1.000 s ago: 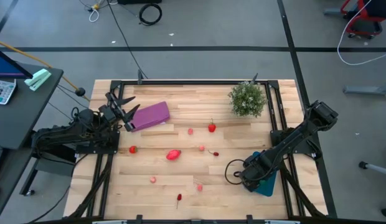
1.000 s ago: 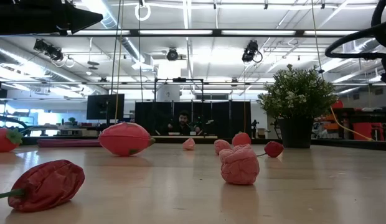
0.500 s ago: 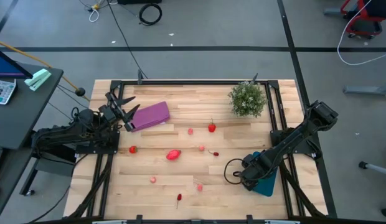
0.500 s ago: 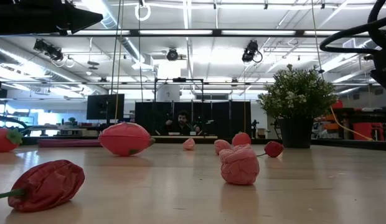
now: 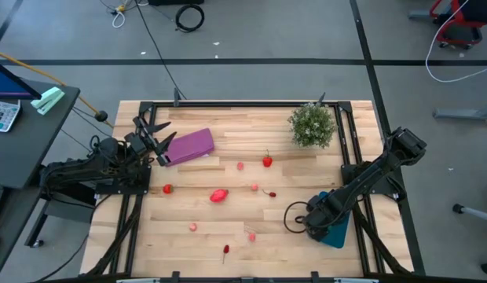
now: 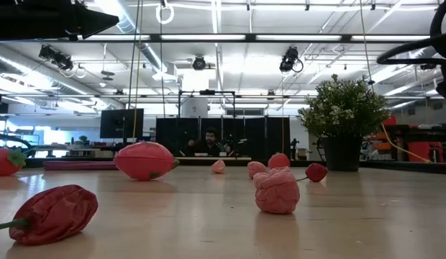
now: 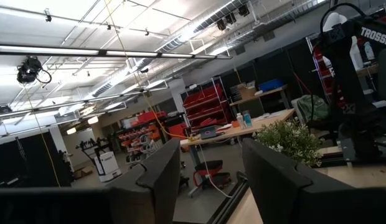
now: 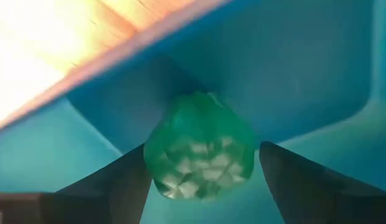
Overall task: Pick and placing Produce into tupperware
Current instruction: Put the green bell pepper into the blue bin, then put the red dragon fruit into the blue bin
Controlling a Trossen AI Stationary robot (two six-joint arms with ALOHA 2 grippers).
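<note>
High view: table [image 5: 228, 216] with wide bare wood in the lower left and centre; red and pink produce [image 5: 218, 196] scattered mid-frame; purple rectangular object [image 5: 188, 146] upper left, potted plant [image 5: 312, 125] upper right; tupperware [image 5: 335, 233] at lower right edge, largely covered by my right arm; my right gripper [image 8: 202, 177] dips into it, fingers parted, green piece [image 8: 199, 146] lying between them, contact unclear; my left gripper [image 5: 157, 140] waits at left edge beside the purple object, fingers spread, nothing between them.
</note>
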